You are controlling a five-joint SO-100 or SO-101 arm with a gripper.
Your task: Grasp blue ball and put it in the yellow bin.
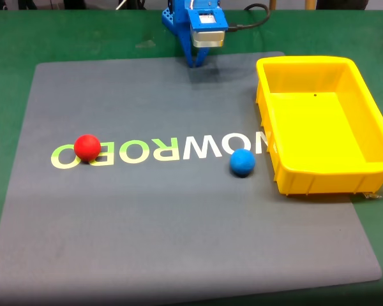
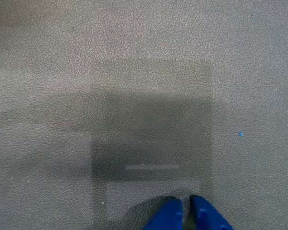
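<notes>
Yellow bin (image 1: 371, 131), rectangular plastic tub with raised walls and rim, sits at the right edge of the grey mat (image 1: 147, 223) in the fixed view; nothing inside it. Blue ball (image 1: 242, 162), small matte sphere, lies on the mat just left of the bin's near corner. Red ball (image 1: 87, 147) lies far left on the printed lettering. Gripper (image 2: 186, 207), blue plastic, fingertips nearly pressed together over pebbled mat in the wrist view, holding nothing. Blue ball is well apart from it, toward the mat's near side.

green table (image 1: 13, 38) carries a grey mat (image 1: 179, 217).
</notes>
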